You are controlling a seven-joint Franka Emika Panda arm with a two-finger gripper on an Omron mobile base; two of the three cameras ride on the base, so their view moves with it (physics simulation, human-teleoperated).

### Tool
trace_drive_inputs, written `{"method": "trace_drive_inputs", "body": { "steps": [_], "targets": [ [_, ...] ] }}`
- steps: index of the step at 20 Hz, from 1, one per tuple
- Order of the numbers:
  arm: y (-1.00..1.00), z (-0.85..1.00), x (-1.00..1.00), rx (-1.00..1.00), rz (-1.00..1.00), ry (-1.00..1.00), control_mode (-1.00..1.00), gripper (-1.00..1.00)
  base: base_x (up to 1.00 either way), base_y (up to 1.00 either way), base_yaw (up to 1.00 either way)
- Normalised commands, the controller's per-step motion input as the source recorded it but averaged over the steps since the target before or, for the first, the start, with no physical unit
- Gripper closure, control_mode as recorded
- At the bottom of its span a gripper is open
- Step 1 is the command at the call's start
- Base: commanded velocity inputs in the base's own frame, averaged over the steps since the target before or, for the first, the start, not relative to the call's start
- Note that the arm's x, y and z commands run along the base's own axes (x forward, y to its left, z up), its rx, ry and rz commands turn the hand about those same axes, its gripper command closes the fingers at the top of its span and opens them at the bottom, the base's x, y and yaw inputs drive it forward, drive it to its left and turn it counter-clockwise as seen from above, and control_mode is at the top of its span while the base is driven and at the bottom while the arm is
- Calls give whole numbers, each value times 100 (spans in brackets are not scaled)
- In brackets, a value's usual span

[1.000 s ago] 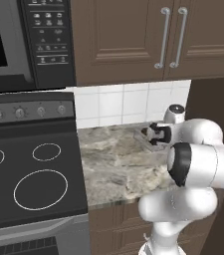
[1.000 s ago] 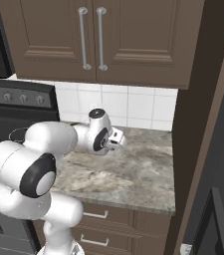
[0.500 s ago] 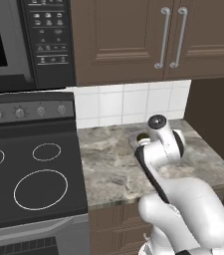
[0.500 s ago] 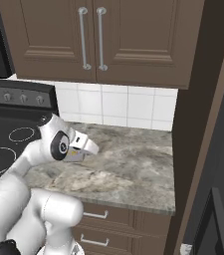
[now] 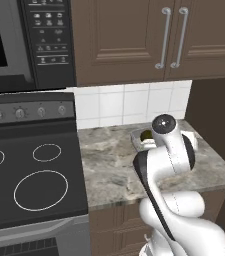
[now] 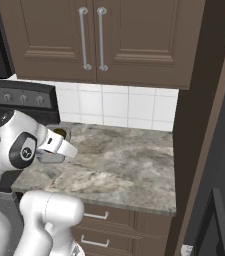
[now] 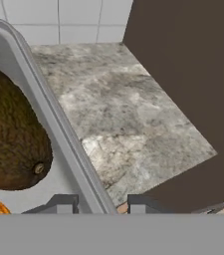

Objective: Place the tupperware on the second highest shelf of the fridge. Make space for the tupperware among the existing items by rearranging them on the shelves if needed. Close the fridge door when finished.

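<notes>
The tupperware (image 7: 44, 99) is a grey container with a brown-green lump and an orange scrap of food inside. My gripper (image 7: 102, 204) is shut on its right rim, one fingertip inside the wall and one outside. In the left base view the tupperware (image 5: 140, 135) peeks out behind my arm, above the granite counter (image 5: 109, 165). In the right base view the tupperware (image 6: 62, 132) sits at the counter's left end, partly covered by my hand. The fridge's dark front shows at the right edge of the right base view; its second highest shelf and the existing items are out of view.
A black stove top (image 5: 29, 185) lies left of the counter, with a microwave (image 5: 14, 40) above it. Brown wall cabinets (image 6: 99, 40) hang over the tiled backsplash. A tall dark panel (image 6: 204, 125) closes the counter's right side.
The arm has swung and folded, carrying the hand and the tupperware leftward over the counter, from its right part toward its left end. The grip has stayed shut.
</notes>
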Motion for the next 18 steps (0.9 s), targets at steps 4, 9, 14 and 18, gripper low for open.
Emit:
{"method": "trace_drive_inputs", "body": {
  "steps": [4, 9, 14, 18],
  "targets": [
    [-8, 80, -75, 10, 0, -1, -100, 100, 0, 0, 0],
    [-25, 2, -43, 2, 1, 0, -100, 100, 0, 0, 0],
    [-2, 0, -1, 0, 0, 0, -100, 100, 0, 0, 0],
    [0, 0, 0, 0, 0, 0, -100, 100, 0, 0, 0]
  ]
}}
